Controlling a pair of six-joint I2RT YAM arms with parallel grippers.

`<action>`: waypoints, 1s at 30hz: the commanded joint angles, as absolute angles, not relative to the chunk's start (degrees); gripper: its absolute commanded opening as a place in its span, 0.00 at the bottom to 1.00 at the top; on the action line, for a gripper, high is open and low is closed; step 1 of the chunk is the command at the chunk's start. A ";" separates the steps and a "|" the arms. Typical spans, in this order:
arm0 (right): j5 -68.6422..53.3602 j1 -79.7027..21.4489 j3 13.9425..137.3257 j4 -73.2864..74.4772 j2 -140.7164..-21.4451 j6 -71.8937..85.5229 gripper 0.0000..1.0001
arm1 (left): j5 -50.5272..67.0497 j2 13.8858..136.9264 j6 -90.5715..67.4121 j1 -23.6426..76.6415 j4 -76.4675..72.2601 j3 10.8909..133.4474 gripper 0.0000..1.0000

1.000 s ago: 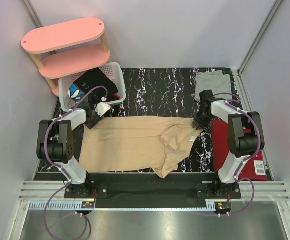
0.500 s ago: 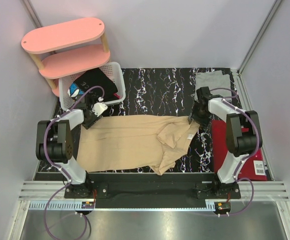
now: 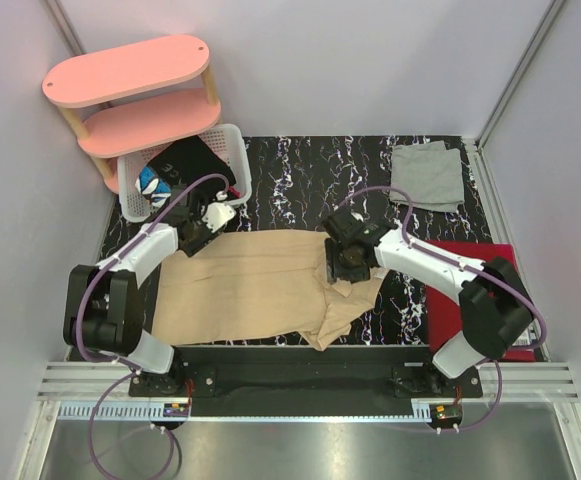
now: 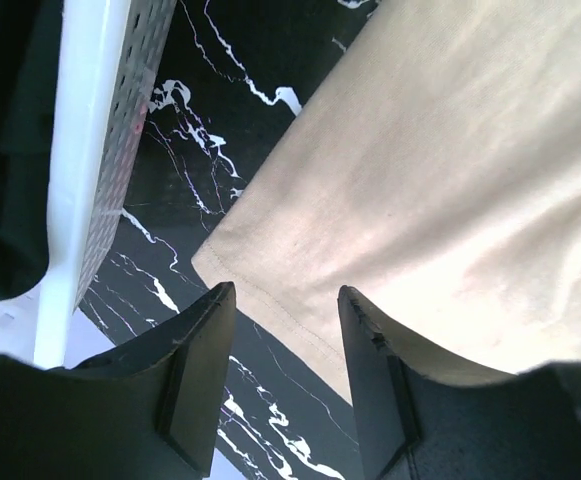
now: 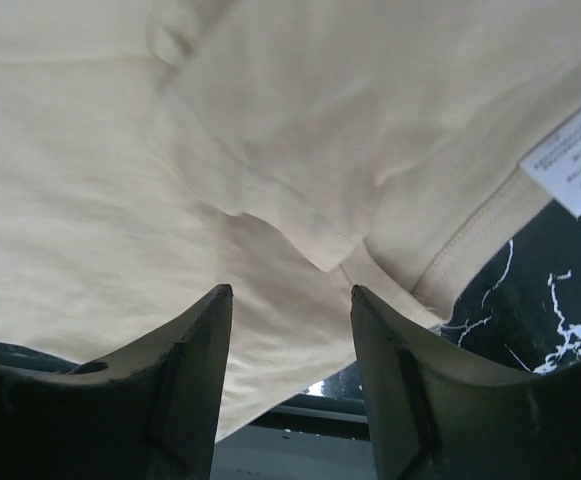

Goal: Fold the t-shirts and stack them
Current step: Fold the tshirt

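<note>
The tan t-shirt [image 3: 240, 285] lies spread across the black marble table, its right end folded back and bunched. A folded grey t-shirt [image 3: 428, 175] rests at the back right corner. My left gripper [image 3: 200, 236] hovers open over the tan shirt's back left corner [image 4: 270, 270], and nothing lies between its fingers [image 4: 286, 295]. My right gripper [image 3: 348, 268] hangs open above the bunched folds [image 5: 300, 200] near the collar, holding nothing [image 5: 290, 292]. A white label [image 5: 570, 160] shows at the collar seam.
A white basket [image 3: 232, 150] with dark clothes stands at the back left, its wall [image 4: 80, 150] close beside my left fingers. A pink shelf [image 3: 130, 70] stands behind it. The red folder [image 3: 470, 290] lies at the right, under my right arm.
My right gripper opened, let go of the tan shirt's right end and swung left over the bunched part. The left gripper shifted slightly right and back. The shirt's right end drew leftwards.
</note>
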State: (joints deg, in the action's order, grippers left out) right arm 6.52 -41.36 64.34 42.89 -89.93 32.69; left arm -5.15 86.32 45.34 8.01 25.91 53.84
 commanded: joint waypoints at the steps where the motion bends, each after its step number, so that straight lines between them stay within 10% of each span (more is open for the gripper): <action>1: 4.57 -41.22 58.73 42.55 -89.21 36.91 0.57 | -6.59 84.90 43.86 9.22 26.81 54.67 0.51; 30: 6.86 -41.13 54.16 41.92 -88.34 39.19 0.25 | -10.90 92.11 47.55 8.79 20.39 51.68 0.48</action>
